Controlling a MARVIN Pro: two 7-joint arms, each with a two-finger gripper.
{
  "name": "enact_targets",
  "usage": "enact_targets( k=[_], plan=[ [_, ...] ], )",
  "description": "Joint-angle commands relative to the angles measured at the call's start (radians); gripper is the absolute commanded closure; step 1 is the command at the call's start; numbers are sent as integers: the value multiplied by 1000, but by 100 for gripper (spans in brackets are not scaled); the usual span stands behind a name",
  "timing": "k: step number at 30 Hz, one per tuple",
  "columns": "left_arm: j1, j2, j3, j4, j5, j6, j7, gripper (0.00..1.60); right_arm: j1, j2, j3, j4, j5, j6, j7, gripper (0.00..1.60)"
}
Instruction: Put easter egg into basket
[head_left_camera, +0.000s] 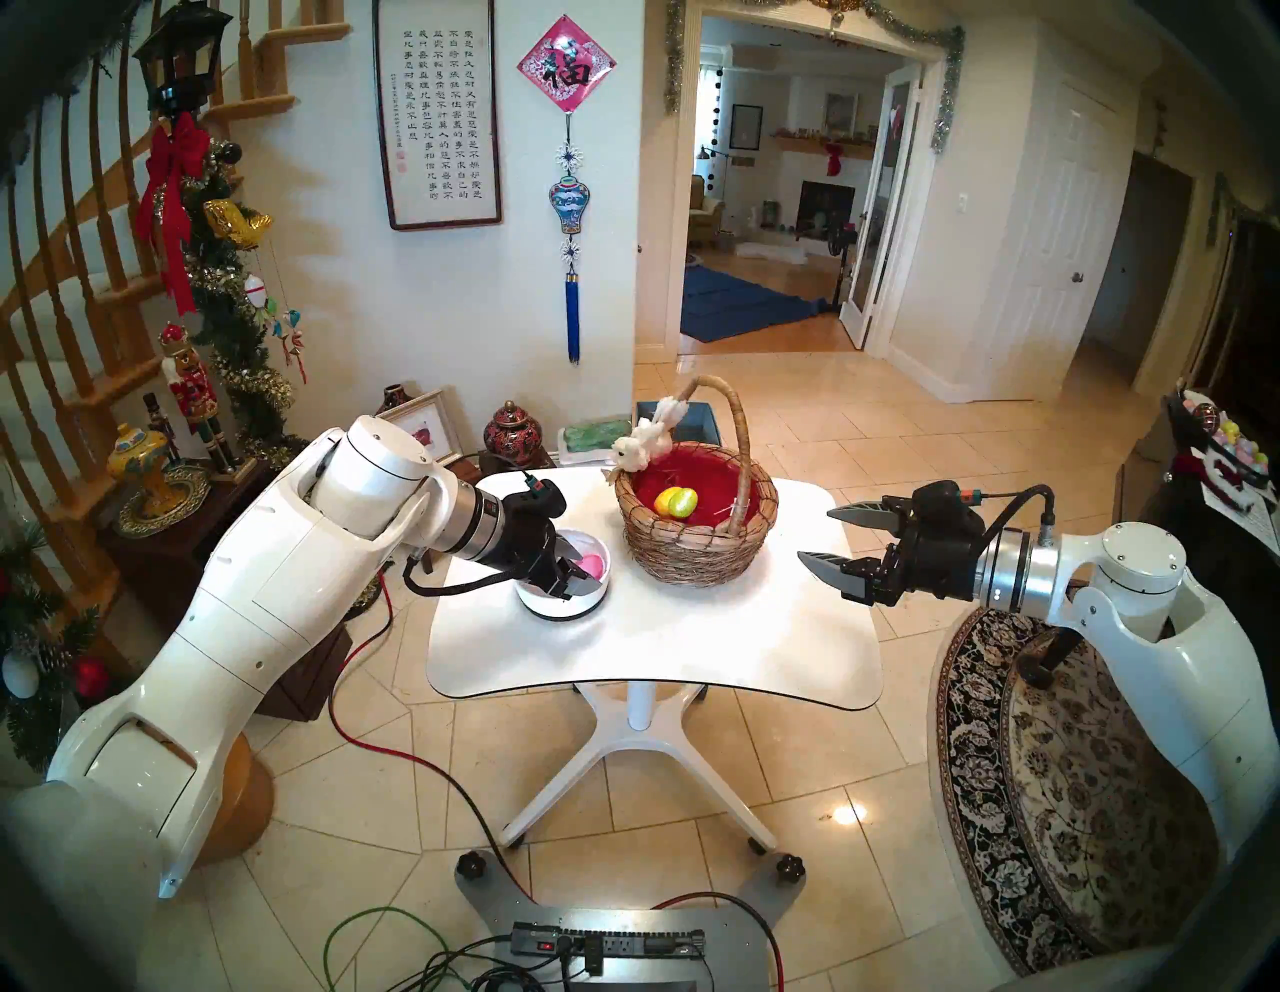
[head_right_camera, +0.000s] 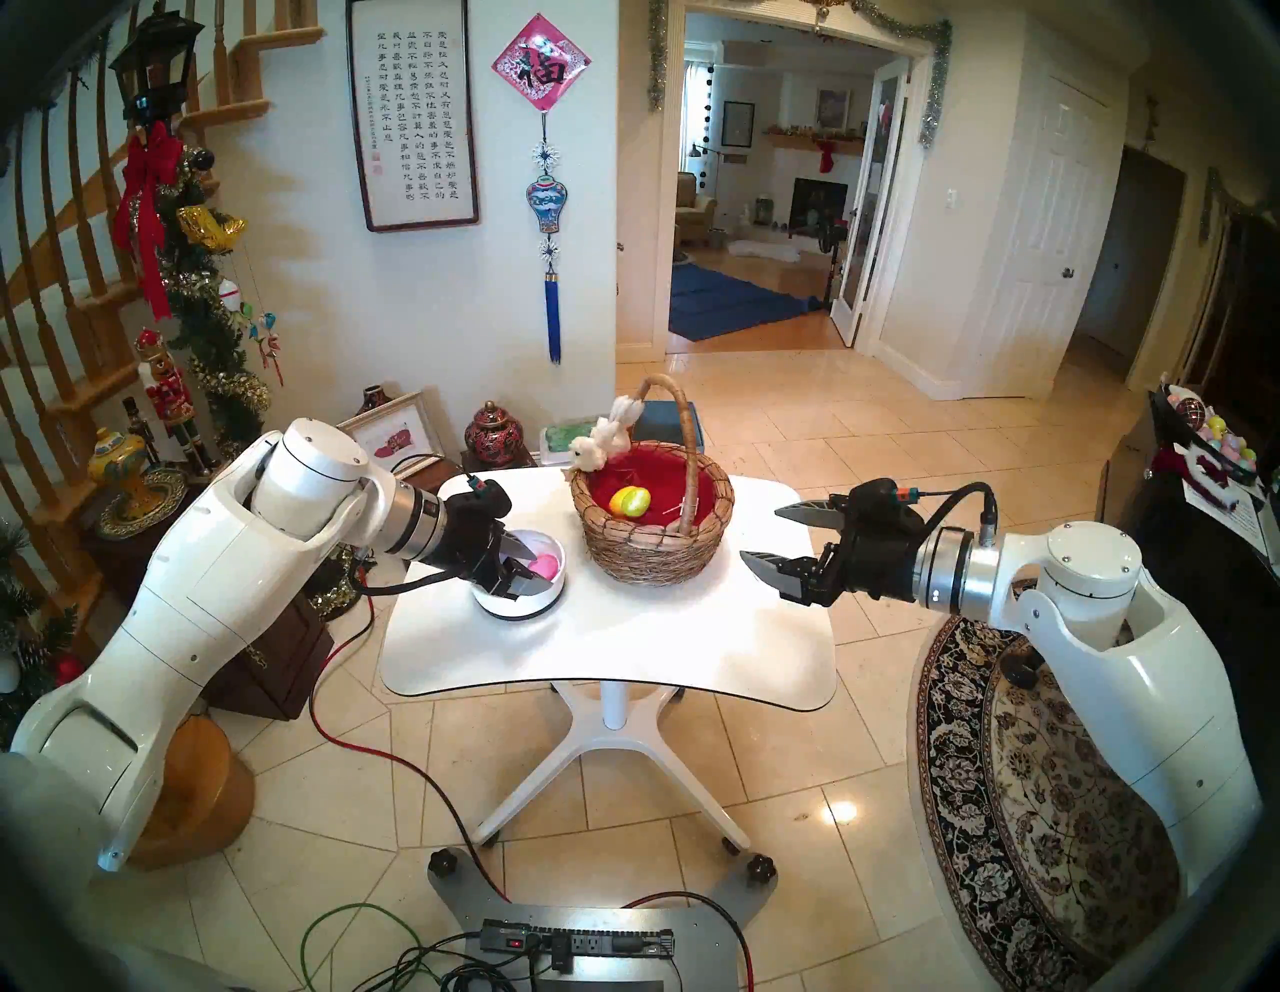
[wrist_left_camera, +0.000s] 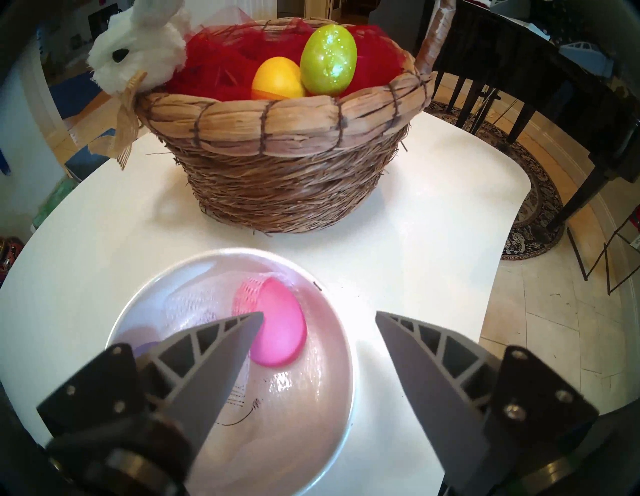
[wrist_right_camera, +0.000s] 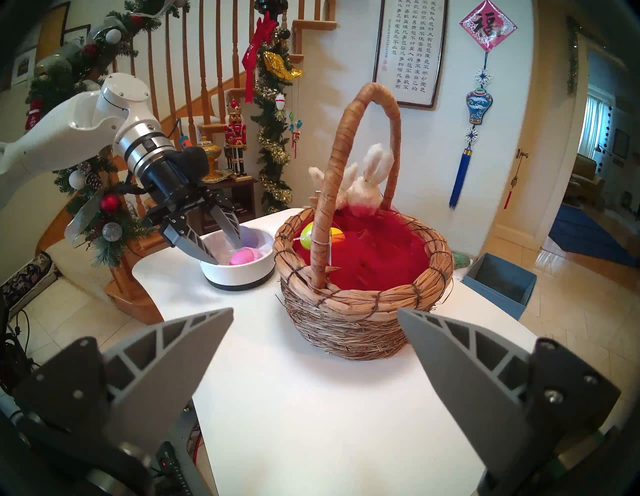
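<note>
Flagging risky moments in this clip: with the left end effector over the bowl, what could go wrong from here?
The left end effector is open with one finger overlapping the pink egg, so closing may push it aside. Mesh netting by the egg could snag. The basket sits close to the right of the bowl; the carry might clip its rim.

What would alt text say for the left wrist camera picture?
Two open grey gripper fingers hover over a white bowl holding a pink egg. Behind it on the white table, a wicker basket with red lining holds a yellow egg and a glittery green egg.
</note>
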Motion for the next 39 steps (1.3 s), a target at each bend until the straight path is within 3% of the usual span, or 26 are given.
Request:
enact_targets(
  k=[1,39],
  plan=[
    [-17,-4,-3,-9,4,-6,3,33,0,3,6,-2,-2,-2,1,0],
    [-21,-16,-1,10,21,-2,-5,33,0,5,5,-2,0,-3,0,0]
  ],
)
